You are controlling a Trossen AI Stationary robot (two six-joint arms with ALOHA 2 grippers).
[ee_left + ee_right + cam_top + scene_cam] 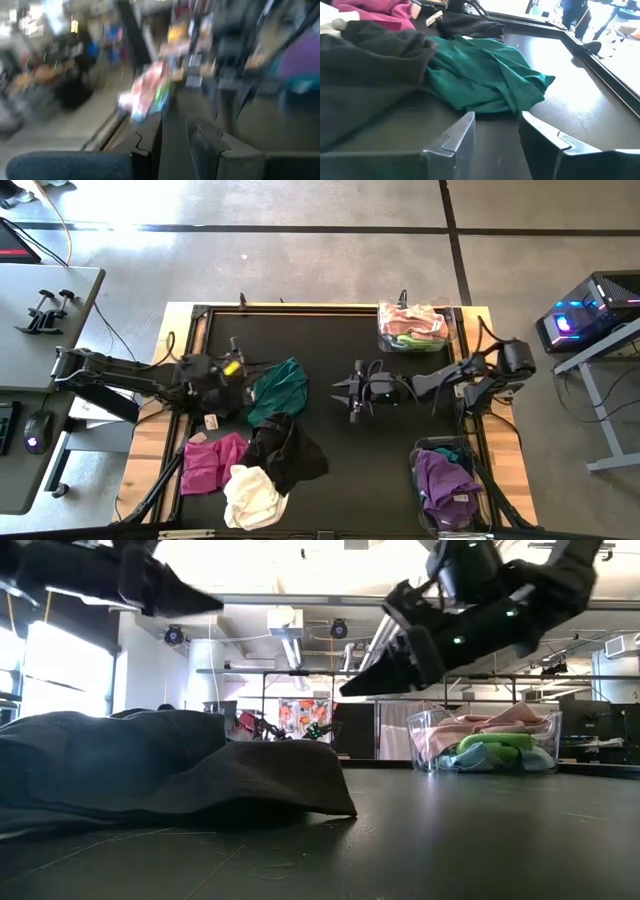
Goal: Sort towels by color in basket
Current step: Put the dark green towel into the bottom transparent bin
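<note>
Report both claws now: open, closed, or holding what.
Left claw: cannot be told; nothing visibly held, beside the teal towel.
Right claw: open, empty, facing the teal towel.

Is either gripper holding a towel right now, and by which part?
No. The right gripper is open and empty, facing the teal towel. The left gripper shows nothing between its fingers.

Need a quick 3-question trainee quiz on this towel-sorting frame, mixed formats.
1. True or false: the right pincer holds the crumpled teal cloth towel.
2. Which clear plastic basket holds the purple cloth towel: A, the one with pink and green towels, or B, the other?
3. Fill in: the cream cloth towel lies beside the ____ cloth towel.

Key: 1 false, it is empty. 2 B. 3 magenta.
</note>
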